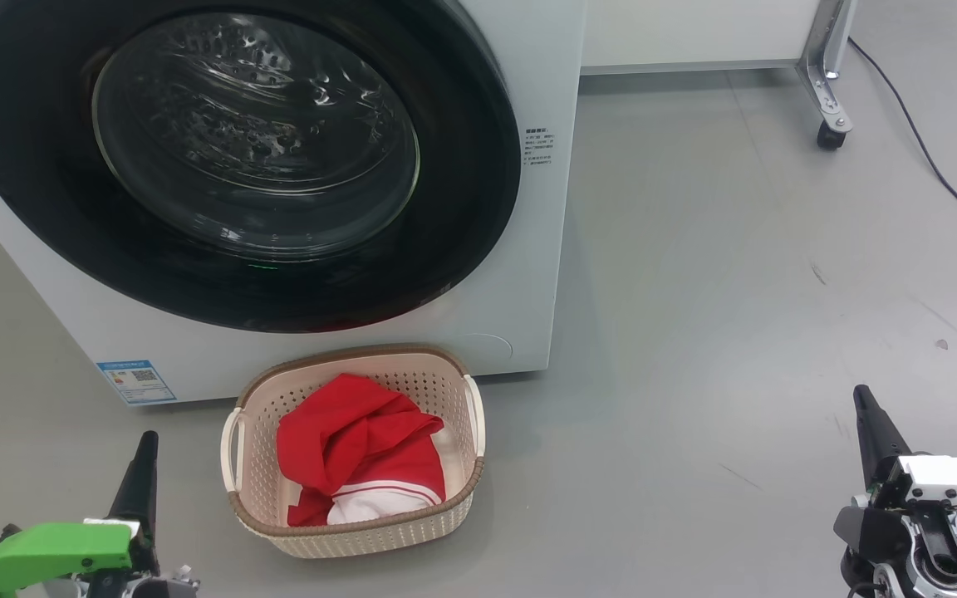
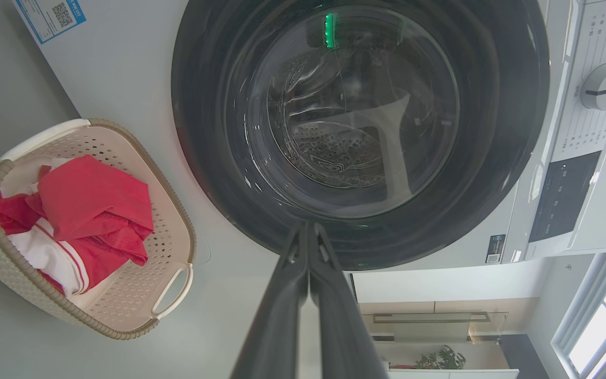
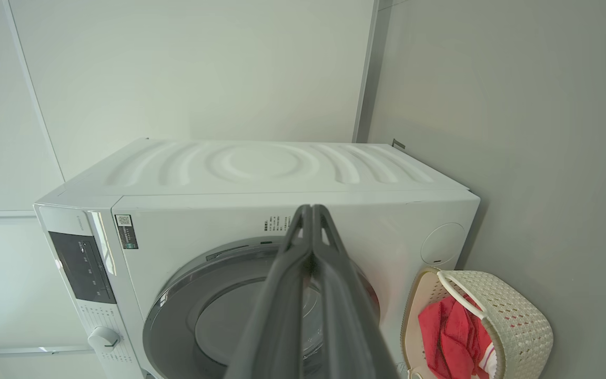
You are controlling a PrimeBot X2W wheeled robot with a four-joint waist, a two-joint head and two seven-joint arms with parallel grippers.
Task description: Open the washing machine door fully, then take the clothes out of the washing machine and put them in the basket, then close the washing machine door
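**Washing machine closed, laundry in the basket, both grippers shut and empty**

The white front-loading washing machine (image 1: 541,274) has its round black washing machine door (image 1: 462,208) shut flush against the front. The perforated steel drum shows through the door's glass bowl. A blue label (image 1: 135,380) sits at the lower corner of the front. The basket (image 1: 362,540) stands on the grey floor (image 1: 694,332) just in front of the machine, below the door's lower edge. The clothes (image 1: 354,453), red with white trim, lie crumpled inside the basket. The left gripper (image 1: 146,444) shows at the lower left of the head view and the right gripper (image 1: 863,403) at the lower right, both apart from basket and machine. In the left wrist view the fingers (image 2: 282,295) are pressed together along their length and grip nothing. In the right wrist view the fingers (image 3: 287,295) are likewise pressed together and empty
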